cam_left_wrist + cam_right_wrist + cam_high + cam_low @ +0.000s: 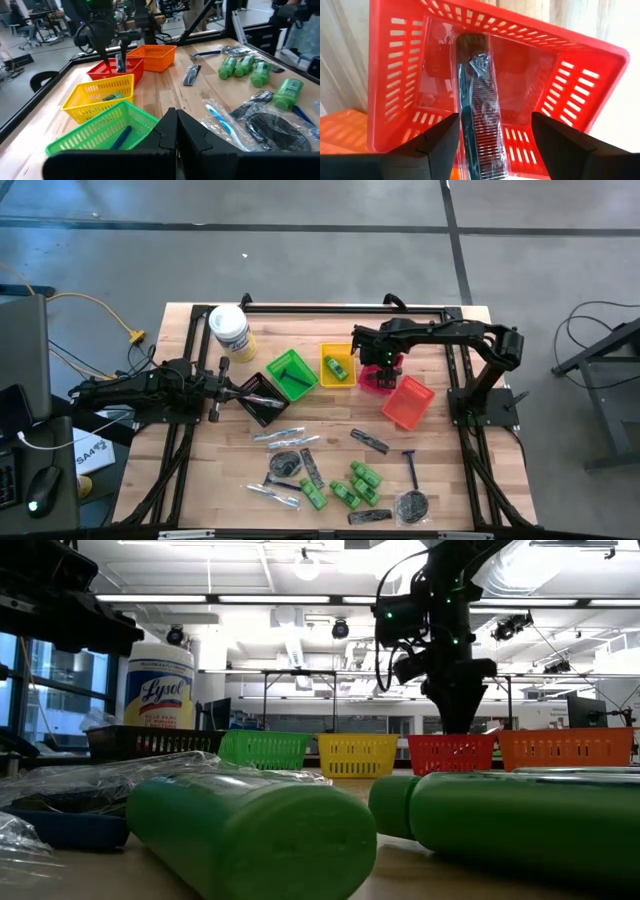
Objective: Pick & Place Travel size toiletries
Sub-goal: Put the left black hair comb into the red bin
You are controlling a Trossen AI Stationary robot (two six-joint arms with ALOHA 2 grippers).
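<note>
My right gripper (493, 120) hangs open over the red basket (370, 380), fingers pointing down. A dark comb in clear wrap (477, 100) lies lengthwise in that basket between the spread fingers and touches neither. My left gripper (175, 120) is shut and level beside the black basket (262, 400), which holds clear-wrapped sticks. Loose on the near half of the table are green mini bottles (350, 485), a blue-handled razor (410, 468), combs (370, 441), round dark packets (412, 505) and wrapped sticks (285, 435). The yellow basket (337, 366) holds a green bottle.
The baskets stand in a row across the table's middle: black, green (292, 374), yellow, red, then orange (408, 402). The white tub with a yellow label (229, 330) stands at the far left. Bare wood lies along the far edge and at the table's right side.
</note>
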